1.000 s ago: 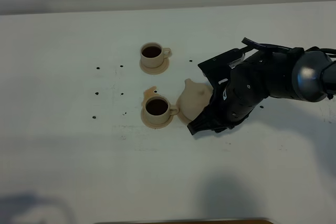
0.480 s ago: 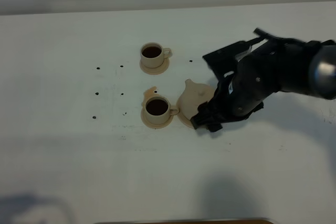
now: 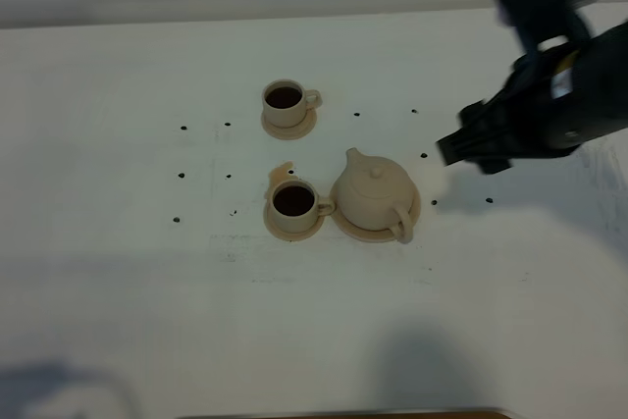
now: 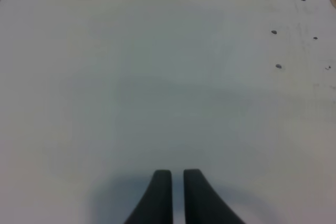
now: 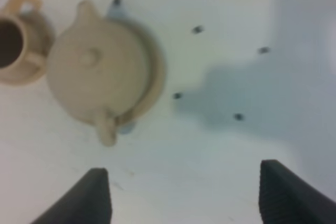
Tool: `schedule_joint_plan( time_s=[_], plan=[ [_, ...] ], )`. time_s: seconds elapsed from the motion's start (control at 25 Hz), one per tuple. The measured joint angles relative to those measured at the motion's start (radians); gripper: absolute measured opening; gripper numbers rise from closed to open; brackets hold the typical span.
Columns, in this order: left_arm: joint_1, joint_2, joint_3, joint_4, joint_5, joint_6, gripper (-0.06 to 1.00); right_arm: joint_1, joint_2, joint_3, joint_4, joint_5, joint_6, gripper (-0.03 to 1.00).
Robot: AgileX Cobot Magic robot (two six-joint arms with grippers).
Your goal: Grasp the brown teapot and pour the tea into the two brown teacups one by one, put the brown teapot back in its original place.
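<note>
Right fingers spread wide, empty, well clear; left fingers clenched on nothing. Brown teapot rests on its saucer — a careless arm swing could topple the near teacup.

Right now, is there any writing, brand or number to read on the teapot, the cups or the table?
None: no text anywhere.
Teapot: plain, no marks.
Two cups: plain.
Table: only small dark dots, no letters or numbers.
</note>
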Motion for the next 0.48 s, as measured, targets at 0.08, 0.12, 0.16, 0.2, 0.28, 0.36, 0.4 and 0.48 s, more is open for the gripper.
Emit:
schedule_joint_plan(
  time_s=[0.08,0.12,0.16,0.2,0.28,0.36,0.4,0.48],
  plan=[
    [0.000,0.000,0.000,0.000,0.000,0.000,0.12,-0.029,-0.069,0.002,-0.009,0.038,0.001,0.57],
    [0.000,0.000,0.000,0.000,0.000,0.000,0.12,-0.046,-0.098,0.012,-0.013,0.050,0.001,0.57],
    [0.000,0.000,0.000,0.000,0.000,0.000,0.12,-0.065,-0.133,0.025,-0.014,0.059,0.001,0.57],
    [0.000,0.000,0.000,0.000,0.000,0.000,0.12,-0.083,-0.169,0.045,-0.014,0.064,0.001,0.57],
    [0.000,0.000,0.000,0.000,0.000,0.000,0.12,-0.139,-0.240,0.095,-0.015,0.072,0.001,0.57],
    [0.000,0.000,0.000,0.000,0.000,0.000,0.12,-0.194,-0.322,0.147,-0.015,0.080,0.001,0.57],
    [0.000,0.000,0.000,0.000,0.000,0.000,0.12,-0.222,-0.360,0.174,-0.012,0.088,0.001,0.57],
    [0.000,0.000,0.000,0.000,0.000,0.000,0.12,-0.266,-0.455,0.218,-0.008,0.114,0.001,0.57]
  ],
)
